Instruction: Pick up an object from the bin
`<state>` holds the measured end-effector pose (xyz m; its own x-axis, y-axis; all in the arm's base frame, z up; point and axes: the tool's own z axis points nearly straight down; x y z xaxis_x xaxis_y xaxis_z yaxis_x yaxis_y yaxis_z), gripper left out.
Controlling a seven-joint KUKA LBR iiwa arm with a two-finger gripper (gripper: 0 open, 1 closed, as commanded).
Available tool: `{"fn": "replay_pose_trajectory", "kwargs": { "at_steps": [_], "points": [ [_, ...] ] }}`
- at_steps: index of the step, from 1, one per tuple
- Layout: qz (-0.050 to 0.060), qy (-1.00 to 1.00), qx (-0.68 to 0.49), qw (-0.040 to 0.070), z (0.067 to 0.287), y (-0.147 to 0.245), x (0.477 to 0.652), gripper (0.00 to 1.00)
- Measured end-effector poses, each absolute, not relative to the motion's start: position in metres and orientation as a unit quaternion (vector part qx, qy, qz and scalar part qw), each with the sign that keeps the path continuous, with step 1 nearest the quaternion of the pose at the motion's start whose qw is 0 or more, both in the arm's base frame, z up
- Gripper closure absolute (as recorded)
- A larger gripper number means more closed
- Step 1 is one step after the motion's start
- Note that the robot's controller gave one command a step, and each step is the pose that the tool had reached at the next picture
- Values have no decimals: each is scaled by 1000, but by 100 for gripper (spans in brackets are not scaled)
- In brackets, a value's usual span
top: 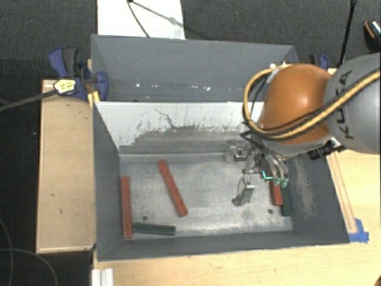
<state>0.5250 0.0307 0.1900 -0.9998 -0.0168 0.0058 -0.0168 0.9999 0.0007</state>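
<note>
In the scratched grey metal bin (196, 70) we see slim, flat bars. The arm bends down from the right; its gripper (243, 194) hangs low, just left of a short red bar (276, 194) near the right wall. Clenched or released, we cannot tell.

We see a bin (196, 70) of matt grey sheet metal, its floor scuffed and its back wall scratched to paler, bare-looking streaks. The red bars (172, 188) look smooth and matt, the green bars (153, 229) equally dull; their material we cannot tell. The gripper (241, 198) is bare, faintly shiny metal. The orange cover (294, 103) is smooth and glossy, looped by sleek cables (297, 134).
</note>
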Motion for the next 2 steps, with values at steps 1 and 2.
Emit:
{"fn": "replay_pose_trajectory", "kwargs": {
  "at_steps": [1, 2],
  "points": [
    [-2, -1000, 22, 1, 152, 179, 479, 0],
    [1, -1000, -3, 2, 70, 134, 518, 0]
  ]
}}
